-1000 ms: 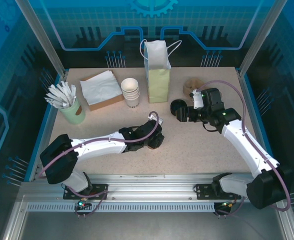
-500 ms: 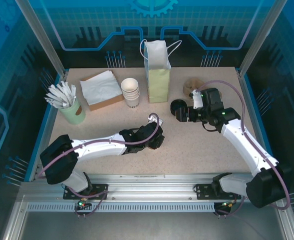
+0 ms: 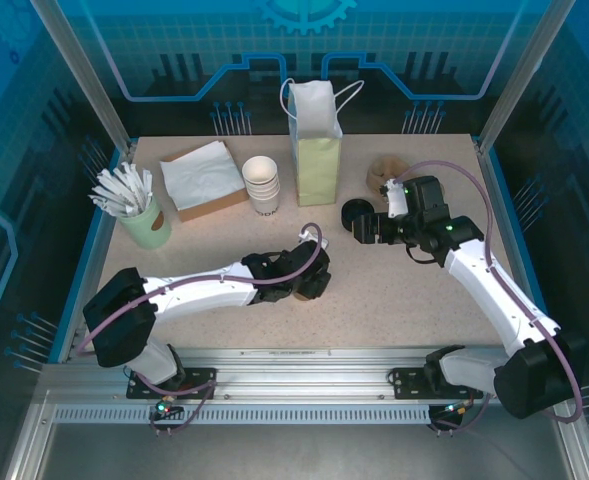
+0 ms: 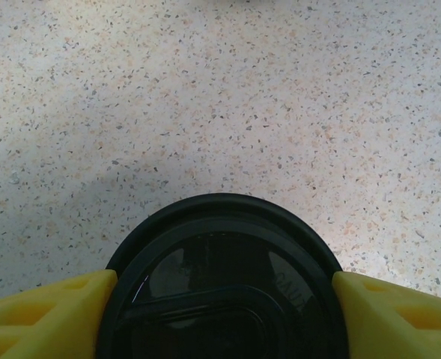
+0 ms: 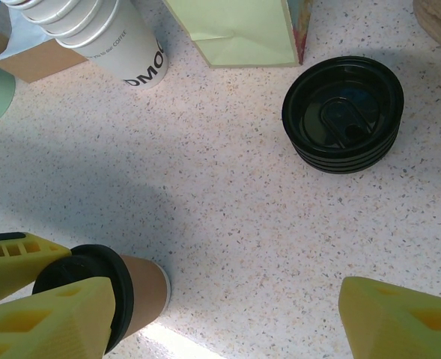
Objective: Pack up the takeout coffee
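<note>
Left gripper (image 3: 314, 283) opens around the lidded takeout coffee (image 5: 141, 288) mid-table. Right gripper (image 5: 224, 321) hangs spread near the lid stack (image 5: 343, 114). Likely next: lifting it into the green paper bag (image 3: 316, 165).

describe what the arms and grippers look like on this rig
The left arm and right arm have white shells with black joints, each trailed by a mauve cable. The fingers are chunky yellow plastic with moulded recesses.
</note>
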Motion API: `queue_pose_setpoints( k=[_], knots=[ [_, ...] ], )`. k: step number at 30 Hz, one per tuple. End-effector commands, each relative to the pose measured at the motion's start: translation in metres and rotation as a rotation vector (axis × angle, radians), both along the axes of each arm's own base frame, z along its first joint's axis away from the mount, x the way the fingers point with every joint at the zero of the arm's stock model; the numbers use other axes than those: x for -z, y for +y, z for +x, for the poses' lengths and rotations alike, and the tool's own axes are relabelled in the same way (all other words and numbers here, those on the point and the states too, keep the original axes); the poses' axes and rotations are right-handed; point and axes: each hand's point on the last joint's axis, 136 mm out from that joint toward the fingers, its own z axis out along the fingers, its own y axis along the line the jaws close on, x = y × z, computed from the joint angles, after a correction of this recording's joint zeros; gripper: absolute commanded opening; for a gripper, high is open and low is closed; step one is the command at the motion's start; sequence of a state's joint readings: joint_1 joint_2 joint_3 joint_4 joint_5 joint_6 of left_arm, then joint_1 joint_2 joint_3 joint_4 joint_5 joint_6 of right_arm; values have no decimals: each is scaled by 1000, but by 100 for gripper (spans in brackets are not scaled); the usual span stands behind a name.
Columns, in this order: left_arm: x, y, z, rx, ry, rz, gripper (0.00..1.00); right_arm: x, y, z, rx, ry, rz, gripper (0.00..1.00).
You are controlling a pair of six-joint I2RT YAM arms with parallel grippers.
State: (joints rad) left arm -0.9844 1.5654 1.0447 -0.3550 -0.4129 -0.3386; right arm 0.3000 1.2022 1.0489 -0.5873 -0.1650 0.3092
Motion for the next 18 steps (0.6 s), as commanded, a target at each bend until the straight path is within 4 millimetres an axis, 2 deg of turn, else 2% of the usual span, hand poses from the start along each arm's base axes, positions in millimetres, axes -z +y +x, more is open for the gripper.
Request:
queue_pose_setpoints(
  k=[1,12,15,18],
  knots=[
    [-8,-3,1,7,2,-5,76,-12,2,-3,-12,-15,18,80],
    [-11,-4,-2,8,8,-33,79,-8,6,-3,-22,-3,17,80],
    [-22,-5,-2,10,-2,-58,82,-9,8,-3,-29,-3,16,80],
    [-44,-4,-4,8,-31,-112,89,-8,11,-6,-48,5,11,80]
  ],
)
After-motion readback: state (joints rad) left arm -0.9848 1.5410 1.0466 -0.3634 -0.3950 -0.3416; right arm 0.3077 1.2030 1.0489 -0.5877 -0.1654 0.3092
